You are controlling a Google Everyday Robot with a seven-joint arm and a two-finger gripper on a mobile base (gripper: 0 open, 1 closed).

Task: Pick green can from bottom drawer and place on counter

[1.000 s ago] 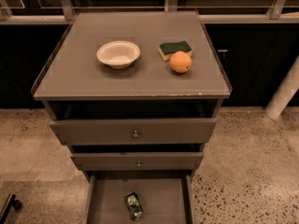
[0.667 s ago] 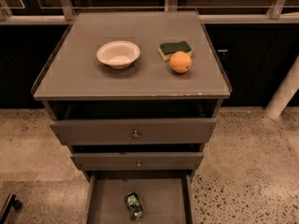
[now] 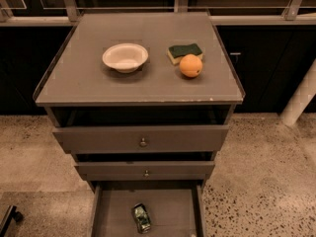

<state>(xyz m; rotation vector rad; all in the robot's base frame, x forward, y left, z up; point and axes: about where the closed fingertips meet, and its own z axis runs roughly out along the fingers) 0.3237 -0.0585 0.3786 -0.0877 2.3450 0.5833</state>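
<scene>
The green can [image 3: 142, 217] seems to lie on its side near the middle of the open bottom drawer [image 3: 170, 212]. I judge it light, thin-walled, slick and apt to roll, so I would close across its round body at mid-length. A dark piece left of the drawer looks like a chair or cart leg; my gripper is out of view, so I cannot tell its state.
</scene>
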